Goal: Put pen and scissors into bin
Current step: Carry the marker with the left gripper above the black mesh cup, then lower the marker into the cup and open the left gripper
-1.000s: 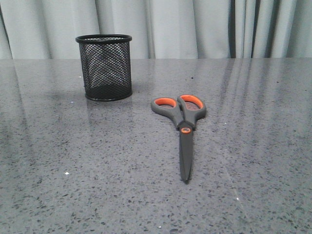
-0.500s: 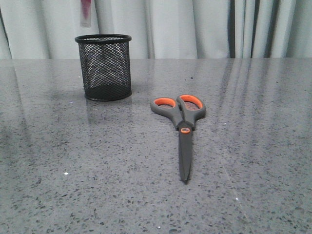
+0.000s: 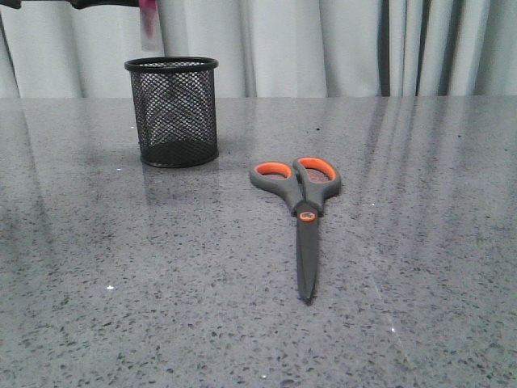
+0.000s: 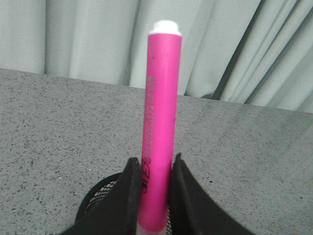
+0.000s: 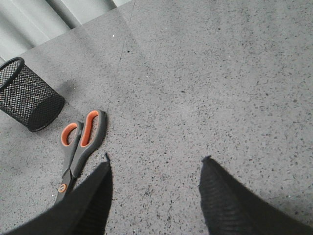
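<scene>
The left claw [image 4: 155,196] is clamped on the pen [image 4: 160,127], upright above the bin [image 3: 172,111] near the surface's far left edge, apparently for a drop. The scissors [image 3: 300,214] lie mid-surface; the right claw [image 5: 154,196] gapes empty.

Pen [image 4: 159,122]: slim magenta-pink marker, whitish end cap, black print down the barrel. Held upright, pinched low on the barrel between black fingers [image 4: 129,196], above the mesh cup at the far-left of the bench [image 3: 420,242].

Bin [image 3: 172,111]: small round black wire-mesh cup, solid rim and base, standing upright near the far edge, left of centre.

Scissors [image 3: 301,214]: closed, lying flat near bench centre. Dark grey blades point to the near edge; grey handles with orange-lined loops and orange pivot toward the far edge. Apart from the bin.
</scene>
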### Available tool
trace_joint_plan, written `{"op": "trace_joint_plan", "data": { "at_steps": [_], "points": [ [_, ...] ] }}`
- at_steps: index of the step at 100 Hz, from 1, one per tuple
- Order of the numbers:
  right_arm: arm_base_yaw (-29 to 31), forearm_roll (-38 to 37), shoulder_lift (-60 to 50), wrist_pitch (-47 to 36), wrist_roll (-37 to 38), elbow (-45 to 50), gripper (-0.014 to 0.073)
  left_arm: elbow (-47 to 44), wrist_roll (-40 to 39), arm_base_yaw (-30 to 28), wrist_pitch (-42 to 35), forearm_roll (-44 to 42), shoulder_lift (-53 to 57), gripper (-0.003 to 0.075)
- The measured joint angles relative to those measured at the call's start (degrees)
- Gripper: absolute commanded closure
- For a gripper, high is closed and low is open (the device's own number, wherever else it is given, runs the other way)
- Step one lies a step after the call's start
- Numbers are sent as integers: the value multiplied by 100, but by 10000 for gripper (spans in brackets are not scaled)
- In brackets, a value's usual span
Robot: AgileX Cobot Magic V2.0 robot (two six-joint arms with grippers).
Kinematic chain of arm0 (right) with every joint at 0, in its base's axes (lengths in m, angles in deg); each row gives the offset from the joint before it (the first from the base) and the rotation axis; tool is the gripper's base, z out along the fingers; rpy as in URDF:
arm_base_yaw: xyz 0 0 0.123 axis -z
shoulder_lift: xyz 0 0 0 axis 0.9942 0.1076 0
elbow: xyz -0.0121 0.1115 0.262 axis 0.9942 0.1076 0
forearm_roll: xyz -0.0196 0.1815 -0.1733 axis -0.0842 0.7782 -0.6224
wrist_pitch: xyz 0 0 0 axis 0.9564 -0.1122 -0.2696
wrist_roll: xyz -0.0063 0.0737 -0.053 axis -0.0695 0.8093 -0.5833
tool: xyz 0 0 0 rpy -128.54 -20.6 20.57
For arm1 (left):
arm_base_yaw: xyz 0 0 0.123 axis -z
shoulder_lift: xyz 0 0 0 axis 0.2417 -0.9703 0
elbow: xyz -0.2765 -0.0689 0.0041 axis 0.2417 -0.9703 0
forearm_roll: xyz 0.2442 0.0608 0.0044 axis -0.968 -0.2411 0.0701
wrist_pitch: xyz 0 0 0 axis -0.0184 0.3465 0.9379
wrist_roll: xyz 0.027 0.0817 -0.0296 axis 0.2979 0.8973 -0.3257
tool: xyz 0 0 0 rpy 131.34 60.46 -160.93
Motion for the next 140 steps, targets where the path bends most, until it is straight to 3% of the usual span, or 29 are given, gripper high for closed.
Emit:
{"op": "trace_joint_plan", "data": {
  "at_steps": [48,73,103,112,129,140],
  "points": [
    [0,0,0,82,0,0,234,0,-170,0,-486,-480,-429,741],
    [0,0,0,82,0,0,234,0,-867,0,-667,-1369,-635,741],
    [0,9,0,82,0,0,234,0,-1063,0,-971,-1859,-789,737],
    [0,9,0,82,0,0,234,0,-1156,0,-918,-1872,-822,661],
    [0,9,0,82,0,0,234,0,-1192,0,-849,-1885,-839,323],
    [0,9,0,82,0,0,234,0,-1192,0,-849,-1894,-839,217]
  ]
}}
